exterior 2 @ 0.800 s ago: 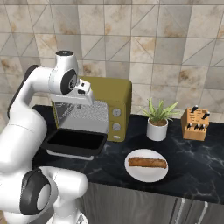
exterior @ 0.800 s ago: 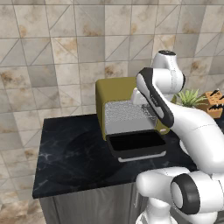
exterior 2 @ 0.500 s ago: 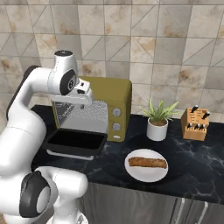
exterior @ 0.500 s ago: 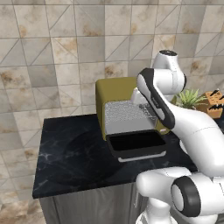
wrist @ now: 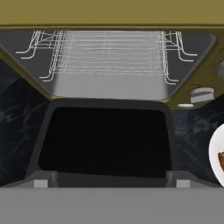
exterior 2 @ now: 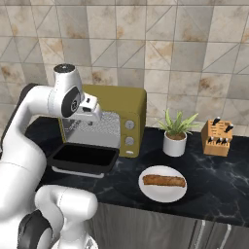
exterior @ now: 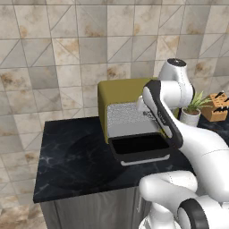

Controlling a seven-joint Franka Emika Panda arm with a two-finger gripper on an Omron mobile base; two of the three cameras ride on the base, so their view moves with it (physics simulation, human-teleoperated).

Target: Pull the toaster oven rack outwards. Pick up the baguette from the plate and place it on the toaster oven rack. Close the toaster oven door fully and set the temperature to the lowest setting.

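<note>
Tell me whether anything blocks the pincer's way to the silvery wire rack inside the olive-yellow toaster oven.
Nothing visible does. The black glass door lies folded down flat, and the silvery wire rack sits exposed in the open cavity beyond it.

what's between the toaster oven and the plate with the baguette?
Bare dark counter, seen in the right base view: nothing between the toaster oven and the plate holding the baguette.

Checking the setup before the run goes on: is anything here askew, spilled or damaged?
Nothing stands out. The toaster oven door lies folded down flat, the toaster oven rack sits level inside, and the baguette rests whole on the plate. No spills show on the counter.
</note>
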